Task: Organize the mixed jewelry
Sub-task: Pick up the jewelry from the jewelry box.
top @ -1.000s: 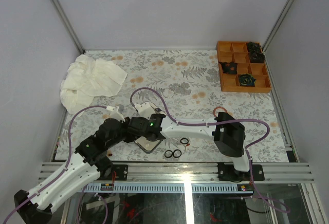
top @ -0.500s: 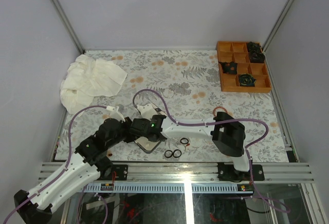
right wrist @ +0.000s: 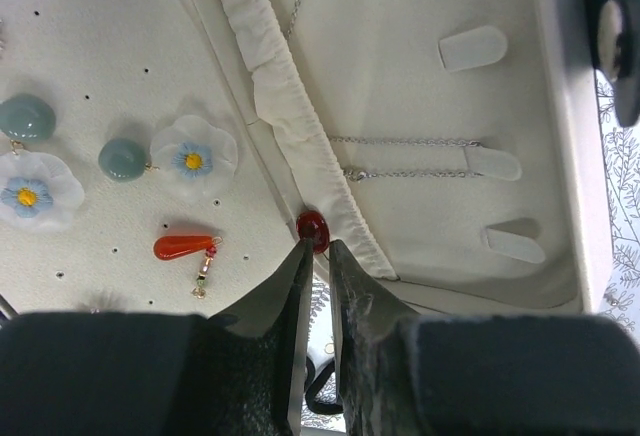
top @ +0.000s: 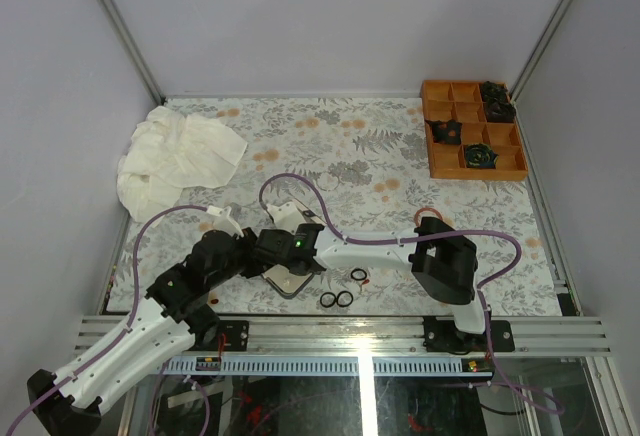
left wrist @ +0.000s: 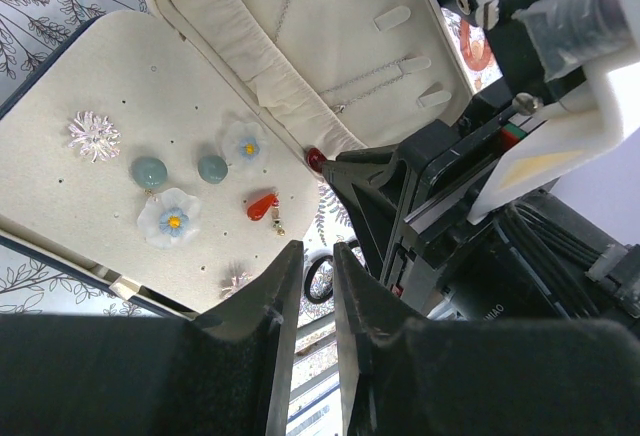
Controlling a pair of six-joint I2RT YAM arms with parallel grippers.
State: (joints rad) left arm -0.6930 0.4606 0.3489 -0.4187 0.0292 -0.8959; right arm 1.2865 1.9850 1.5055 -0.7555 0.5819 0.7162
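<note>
A: L hand (left wrist: 315,256)?
B: Jaws a slit apart, nothing btwn them. It sits at the near edge of the open case (left wrist: 90,66). OK as a brace there, IMO.
A: And the red bead (right wrist: 312,226)?
B: On the fold btwn pin panel and lid, just right of the red drop earring (right wrist: 183,247). R hand (right wrist: 315,248) has its tips right at the bead, nearly shut. Can't tell if it's gripped.
A: How to do it well?
B: Pinch square on the bead, not the cream lining. Lift straight + slow; small and round, prob slips. Black rings (top: 336,299) lie loose on the bench (top: 400,156), right of the case.
</note>
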